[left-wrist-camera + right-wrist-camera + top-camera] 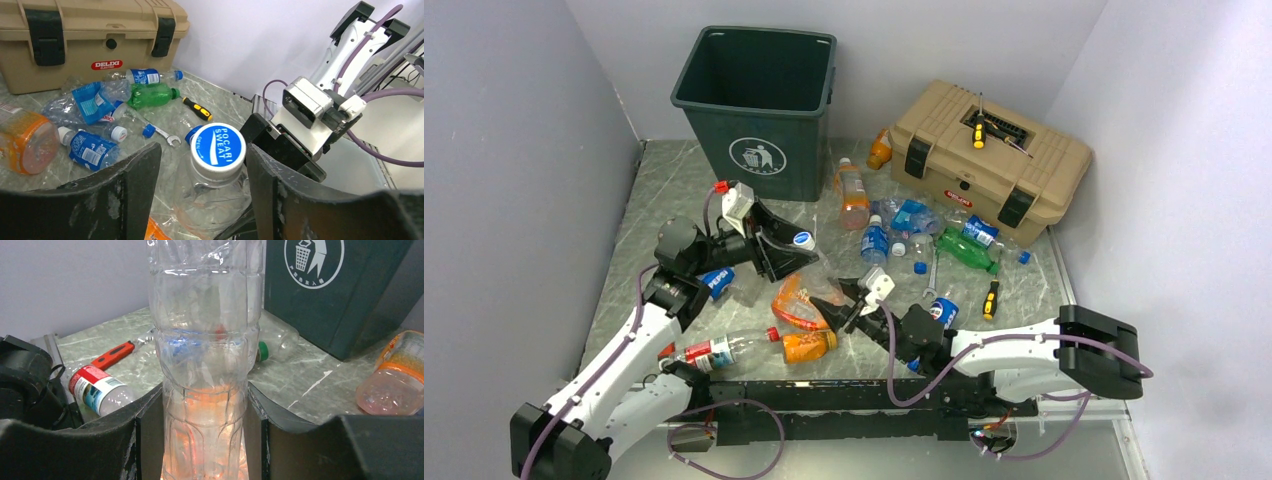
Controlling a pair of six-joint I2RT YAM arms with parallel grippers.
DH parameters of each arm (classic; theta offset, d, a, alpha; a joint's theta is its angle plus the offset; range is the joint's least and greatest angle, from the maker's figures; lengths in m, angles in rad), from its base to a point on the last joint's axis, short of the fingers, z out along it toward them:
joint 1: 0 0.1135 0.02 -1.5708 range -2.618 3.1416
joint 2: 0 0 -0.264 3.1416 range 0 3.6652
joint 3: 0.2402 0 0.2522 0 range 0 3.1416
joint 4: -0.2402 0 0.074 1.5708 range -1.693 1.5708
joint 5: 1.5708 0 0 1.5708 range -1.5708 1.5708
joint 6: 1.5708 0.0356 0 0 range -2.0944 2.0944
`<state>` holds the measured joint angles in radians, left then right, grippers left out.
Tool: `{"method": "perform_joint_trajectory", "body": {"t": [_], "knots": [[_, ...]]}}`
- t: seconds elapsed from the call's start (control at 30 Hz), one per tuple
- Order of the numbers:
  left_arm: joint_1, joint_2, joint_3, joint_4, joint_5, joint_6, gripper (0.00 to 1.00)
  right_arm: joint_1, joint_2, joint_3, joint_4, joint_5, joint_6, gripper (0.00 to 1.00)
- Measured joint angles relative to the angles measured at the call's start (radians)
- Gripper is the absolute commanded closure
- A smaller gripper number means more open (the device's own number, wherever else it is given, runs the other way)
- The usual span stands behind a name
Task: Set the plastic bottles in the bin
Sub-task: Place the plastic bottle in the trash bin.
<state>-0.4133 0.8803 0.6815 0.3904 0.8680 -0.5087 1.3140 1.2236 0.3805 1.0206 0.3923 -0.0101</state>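
Observation:
A clear bottle with a blue-and-white cap (pixel 804 240) (pixel 218 145) (pixel 205 365) hangs slanted above the table between both arms. My right gripper (pixel 839 305) (pixel 202 400) is shut on its lower body, pads pressed on both sides. My left gripper (pixel 789 250) (pixel 202 150) straddles its neck. One finger touches the cap's edge, and a gap shows at the other finger. The dark green bin (pixel 754 100) (pixel 340 290) stands at the back left. More bottles lie around: orange (pixel 854 195), green (pixel 969 250), blue-labelled (pixel 874 240), red-labelled (pixel 719 350).
A tan toolbox (pixel 989 160) sits at the back right with a screwdriver (pixel 979 130) on its lid. Another screwdriver (pixel 991 298) and a wrench (pixel 932 275) lie among the bottles. Crushed orange bottles (pixel 804 345) lie under the held bottle. Walls close three sides.

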Motion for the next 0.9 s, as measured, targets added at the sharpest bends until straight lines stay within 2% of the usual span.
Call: {"method": "perform_joint_trajectory", "body": {"t": [0.07,0.13,0.3,0.33,0.37,0.4,0.47,0.57,0.6,0.73,0.9], "knots": [[-0.001,-0.002,0.0,-0.008,-0.001,0.0,0.33,0.006,0.0,0.004,-0.002,0.0,-0.005,0.78],[-0.001,-0.002,0.0,-0.011,0.0,-0.001,0.42,0.01,0.003,0.007,-0.004,0.003,-0.006,0.77],[-0.003,-0.002,0.0,-0.003,0.013,-0.005,0.74,0.017,0.017,0.013,-0.018,0.019,-0.014,0.74],[-0.003,-0.003,0.0,0.0,0.017,-0.005,0.83,0.018,0.021,0.014,-0.018,0.024,-0.014,0.71],[-0.003,-0.003,0.0,0.002,0.019,-0.007,0.97,0.019,0.023,0.018,-0.019,0.03,-0.014,0.62],[-0.003,-0.004,0.0,0.004,0.021,-0.011,1.0,0.019,0.024,0.021,-0.021,0.033,-0.016,0.53],[-0.003,-0.007,0.0,0.006,0.025,-0.021,1.0,0.021,0.027,0.03,-0.033,0.044,-0.021,0.32],[0.0,-0.008,0.0,0.008,0.025,-0.016,1.0,0.028,0.026,0.061,-0.089,0.056,-0.003,0.14],[-0.001,-0.008,0.0,0.008,0.024,-0.015,1.0,0.028,0.026,0.082,-0.13,0.058,0.01,0.02],[-0.003,-0.016,0.0,-0.005,0.015,-0.002,1.0,0.032,0.024,0.212,-0.35,0.095,0.077,0.0],[-0.003,-0.042,0.0,-0.032,-0.037,0.032,1.0,0.031,0.02,0.448,-0.749,0.163,0.225,0.0]]}}
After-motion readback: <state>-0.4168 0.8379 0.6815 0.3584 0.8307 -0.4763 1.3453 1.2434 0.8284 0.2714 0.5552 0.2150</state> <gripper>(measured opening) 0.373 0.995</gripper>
